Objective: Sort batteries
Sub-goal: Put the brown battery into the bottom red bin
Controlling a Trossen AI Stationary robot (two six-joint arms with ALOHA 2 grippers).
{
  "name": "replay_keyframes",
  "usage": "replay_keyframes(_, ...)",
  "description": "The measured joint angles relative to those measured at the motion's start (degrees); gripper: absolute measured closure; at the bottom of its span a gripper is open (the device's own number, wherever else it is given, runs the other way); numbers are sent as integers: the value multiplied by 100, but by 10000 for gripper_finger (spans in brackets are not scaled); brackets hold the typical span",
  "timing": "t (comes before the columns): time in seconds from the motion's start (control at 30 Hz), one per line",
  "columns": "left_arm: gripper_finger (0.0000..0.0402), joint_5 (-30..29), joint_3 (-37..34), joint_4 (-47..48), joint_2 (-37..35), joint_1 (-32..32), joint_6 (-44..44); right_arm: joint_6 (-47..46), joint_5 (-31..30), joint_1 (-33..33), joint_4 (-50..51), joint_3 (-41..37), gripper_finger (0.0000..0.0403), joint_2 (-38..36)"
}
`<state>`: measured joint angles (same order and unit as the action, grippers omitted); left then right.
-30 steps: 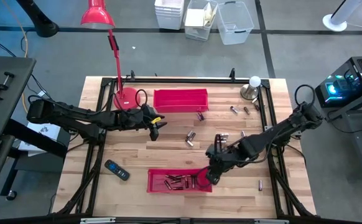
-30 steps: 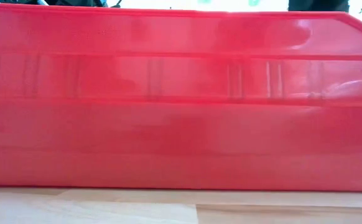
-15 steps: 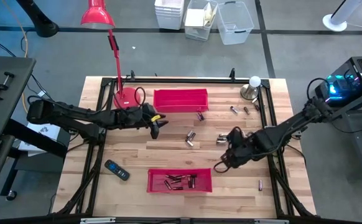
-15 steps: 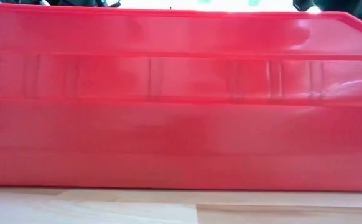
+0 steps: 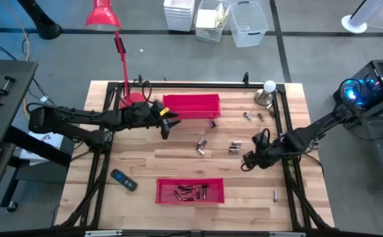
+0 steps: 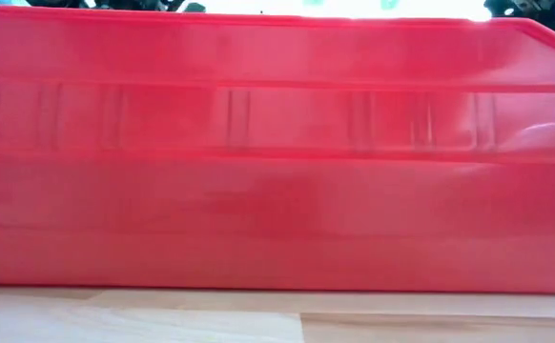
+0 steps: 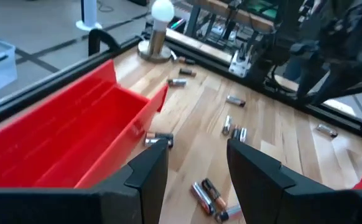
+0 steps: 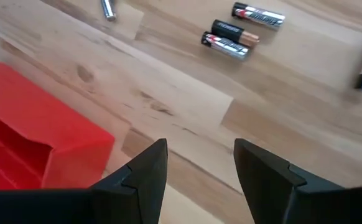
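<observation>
Batteries lie loose on the wooden table: a group of three, another group of three, two [image 5: 211,122] by the far red tray [image 5: 191,105], and a few near the bulb. Several more lie in the near red tray [image 5: 189,191]. My left gripper [image 5: 165,126] hovers open at the far tray's left end; its wrist view shows two batteries [image 7: 159,138] beside the tray [image 7: 63,137] and three ahead of the gripper [image 7: 196,165]. My right gripper [image 5: 247,161] is open, right of the near tray, over bare wood [image 8: 199,162], with batteries [image 8: 231,38] beyond.
A red desk lamp [image 5: 122,66] stands at the table's far left corner and a bulb on a stand [image 5: 267,92] at the far right. A black handset [image 5: 123,179] lies near left. One battery [image 5: 275,195] lies near right. The near tray's wall [image 6: 277,162] fills the low view.
My right gripper has drawn back from the near tray's right end, moving toward the table's right and far edges, and now hangs over bare wood. My left gripper has shifted slightly toward the far tray.
</observation>
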<state>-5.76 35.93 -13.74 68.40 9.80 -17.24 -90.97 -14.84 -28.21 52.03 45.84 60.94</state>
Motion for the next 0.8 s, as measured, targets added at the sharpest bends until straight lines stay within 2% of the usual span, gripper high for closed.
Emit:
replay_keyframes(0.27, 245, -525, 23, 37, 70, 0, -209, 694, -133, 66, -347, -417, 222, -462)
replay_keyframes(0.6, 245, -536, 23, 55, 70, 0, -323, 1625, -133, 529, -572, -450, 222, -517)
replay_keyframes(0.8, 245, -536, 23, 51, 70, 80, -344, 1647, -224, 840, -659, -450, 222, -517)
